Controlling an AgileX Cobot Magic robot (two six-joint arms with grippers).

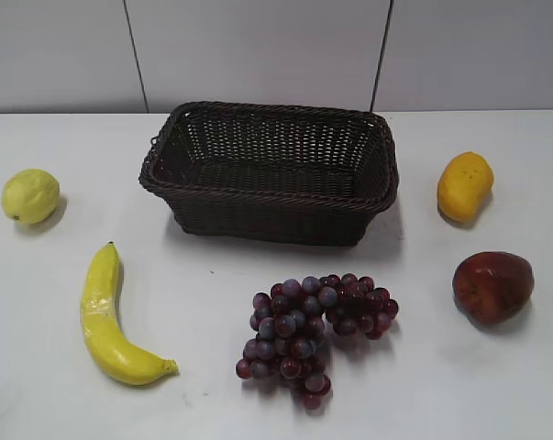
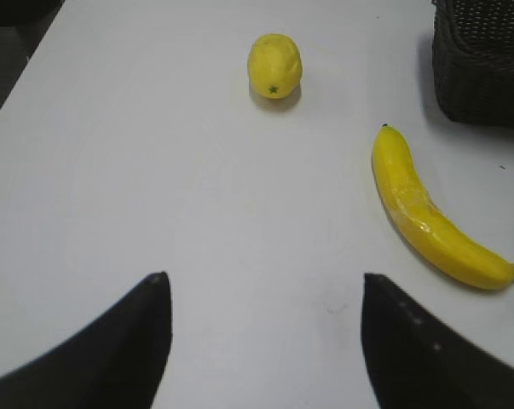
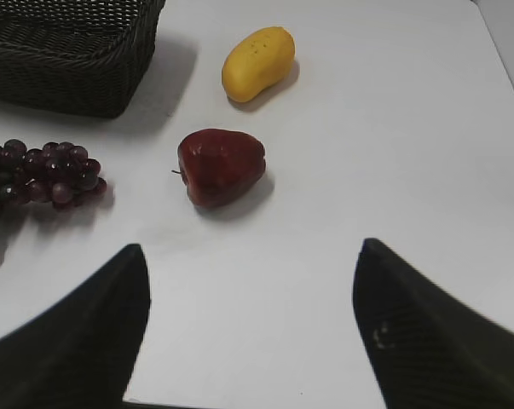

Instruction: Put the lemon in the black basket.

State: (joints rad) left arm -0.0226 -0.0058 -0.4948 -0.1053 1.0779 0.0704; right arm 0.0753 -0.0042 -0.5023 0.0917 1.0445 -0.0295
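Observation:
The lemon (image 1: 29,195) lies on the white table at the far left; it also shows in the left wrist view (image 2: 274,66), far ahead of my left gripper (image 2: 263,277), which is open and empty over bare table. The black basket (image 1: 271,170) stands empty at the back middle; its corner shows in the left wrist view (image 2: 482,64) and in the right wrist view (image 3: 65,55). My right gripper (image 3: 250,247) is open and empty near the table's front edge. Neither gripper shows in the exterior view.
A banana (image 1: 111,321) lies front left, right of my left gripper's line (image 2: 431,217). Purple grapes (image 1: 308,335) lie before the basket. An orange-yellow fruit (image 1: 465,186) and a dark red apple (image 1: 492,286) lie at the right, ahead of my right gripper (image 3: 221,166).

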